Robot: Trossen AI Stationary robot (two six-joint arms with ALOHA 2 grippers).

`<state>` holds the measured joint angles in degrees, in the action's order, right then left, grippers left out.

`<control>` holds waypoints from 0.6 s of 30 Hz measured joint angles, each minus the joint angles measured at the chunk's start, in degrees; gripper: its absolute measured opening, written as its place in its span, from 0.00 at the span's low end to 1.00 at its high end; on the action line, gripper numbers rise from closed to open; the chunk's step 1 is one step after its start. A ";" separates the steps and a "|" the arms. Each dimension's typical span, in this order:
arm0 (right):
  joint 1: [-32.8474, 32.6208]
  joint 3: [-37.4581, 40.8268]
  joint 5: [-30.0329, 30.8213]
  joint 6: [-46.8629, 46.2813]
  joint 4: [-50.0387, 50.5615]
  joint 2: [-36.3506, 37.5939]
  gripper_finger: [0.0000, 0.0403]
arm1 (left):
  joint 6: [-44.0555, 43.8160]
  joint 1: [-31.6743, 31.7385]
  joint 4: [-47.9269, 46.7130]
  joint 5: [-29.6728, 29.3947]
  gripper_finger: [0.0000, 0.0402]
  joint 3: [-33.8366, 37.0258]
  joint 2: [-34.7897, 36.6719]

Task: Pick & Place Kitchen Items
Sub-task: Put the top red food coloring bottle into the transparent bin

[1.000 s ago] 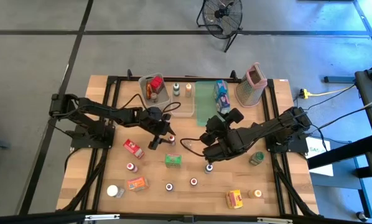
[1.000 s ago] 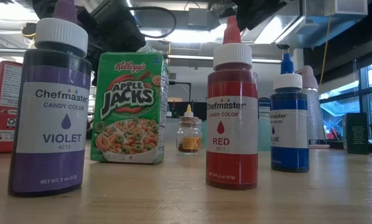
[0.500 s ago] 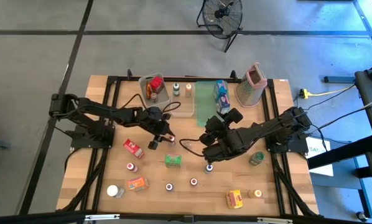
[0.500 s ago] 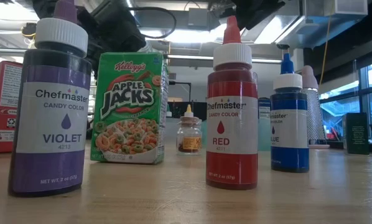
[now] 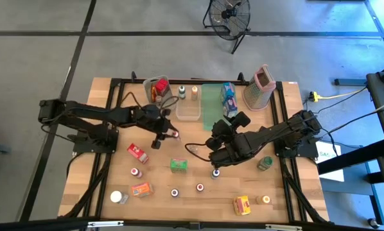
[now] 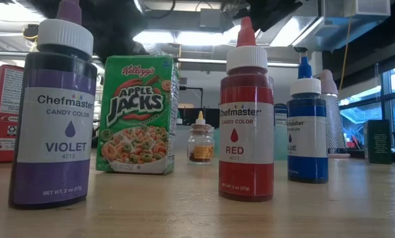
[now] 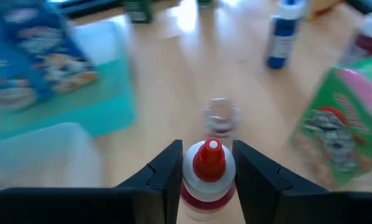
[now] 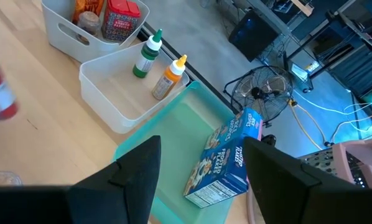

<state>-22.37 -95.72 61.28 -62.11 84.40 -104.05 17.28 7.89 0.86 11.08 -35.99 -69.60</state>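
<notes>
A light wooden tabletop (image 5: pixel 115 96) in a black metal frame stands on a grey concrete floor (image 5: pixel 38 58) crossed by dark seam lines. A black floor fan (image 5: pixel 229 14) sits beyond the far edge. A yellow power cable (image 5: pixel 333 96) runs along the floor at the right. Bright ceiling lights (image 6: pixel 164 36) glow overhead, and windows (image 6: pixel 392 99) show at the room's right side.

Pink-topped grater (image 5: pixel 260 88), green tray (image 5: pixel 212 108), clear bins (image 5: pixel 187 104), floor fan (image 5: pixel 229 14).
</notes>
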 joint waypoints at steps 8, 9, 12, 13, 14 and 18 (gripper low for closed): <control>-0.01 0.00 0.04 0.00 -0.95 -0.01 0.56 | 0.36 5.70 -4.63 -1.67 0.28 -8.85 2.39; 0.00 0.00 0.04 0.00 -1.05 -0.01 0.56 | -1.87 6.72 -4.62 -2.70 0.28 -10.16 2.20; 0.00 0.00 0.21 0.00 -1.17 -0.02 0.56 | -6.47 9.96 -4.72 -5.73 0.28 -13.29 1.65; -0.02 0.00 0.45 -0.11 -1.24 -0.02 0.56 | -7.12 10.94 -4.84 -6.78 0.28 -13.97 1.54; 0.00 0.00 0.56 -0.27 -1.24 -0.02 0.56 | -7.41 11.90 -4.61 -7.21 0.28 -14.56 1.24; -0.01 0.00 1.70 -0.27 -1.43 -0.02 0.56 | -10.89 15.50 -2.94 -7.07 0.28 -15.34 -0.96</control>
<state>-22.38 -95.72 62.98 -62.38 82.96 -104.07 6.38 23.40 -2.08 4.02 -51.33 -70.56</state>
